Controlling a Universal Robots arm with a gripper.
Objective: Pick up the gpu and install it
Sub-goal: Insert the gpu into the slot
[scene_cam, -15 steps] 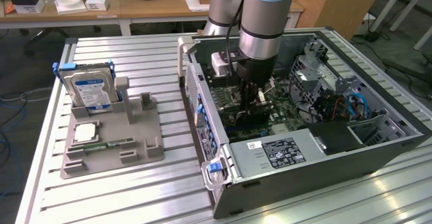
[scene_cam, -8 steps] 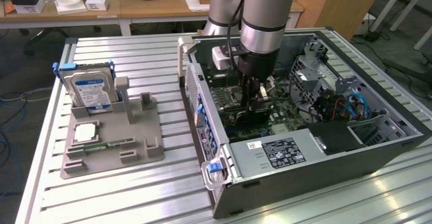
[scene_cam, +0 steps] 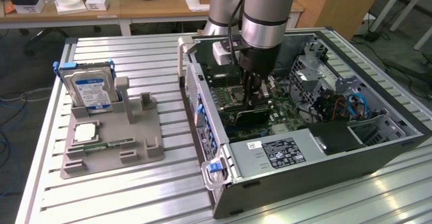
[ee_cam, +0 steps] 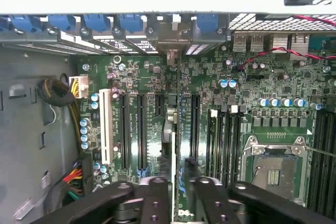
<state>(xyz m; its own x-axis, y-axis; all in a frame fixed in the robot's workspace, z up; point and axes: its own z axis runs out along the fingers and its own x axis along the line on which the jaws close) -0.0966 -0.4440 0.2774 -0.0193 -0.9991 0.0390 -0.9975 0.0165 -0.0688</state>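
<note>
You see the arm [scene_cam: 266, 11] reaching down into the open computer case [scene_cam: 378, 153] in the exterior view, with the gripper [scene_cam: 251, 102] low over the green motherboard [scene_cam: 233, 90]. The graphics card [scene_cam: 251, 114] is edge-down between its open fingers, just above or touching the board; from here you cannot tell which.

The wrist view gives you what the exterior view hides: the card [ee_cam: 173, 150] seen edge-on as a thin pale strip, running from between the 2 black fingers [ee_cam: 152, 203] toward the bracket openings at the case's back wall. The fingers are open around it, 1 on each side. It is among the long dark expansion slots [ee_cam: 140, 132]; whether it is seated in 1 of them is hard to make out. You also see the empty processor socket [ee_cam: 275, 169] and a row of blue clips [ee_cam: 97, 23] along the back wall, the end ones cut off.

The exterior view alone shows you the grey holder [scene_cam: 111, 138] on the slatted table [scene_cam: 155, 193], at the exterior view's left of the case. On it stand 1 hard drive [scene_cam: 91, 90] upright, 1 processor chip [scene_cam: 86, 132] lying flat, and 1 memory stick [scene_cam: 111, 145] lying flat.
</note>
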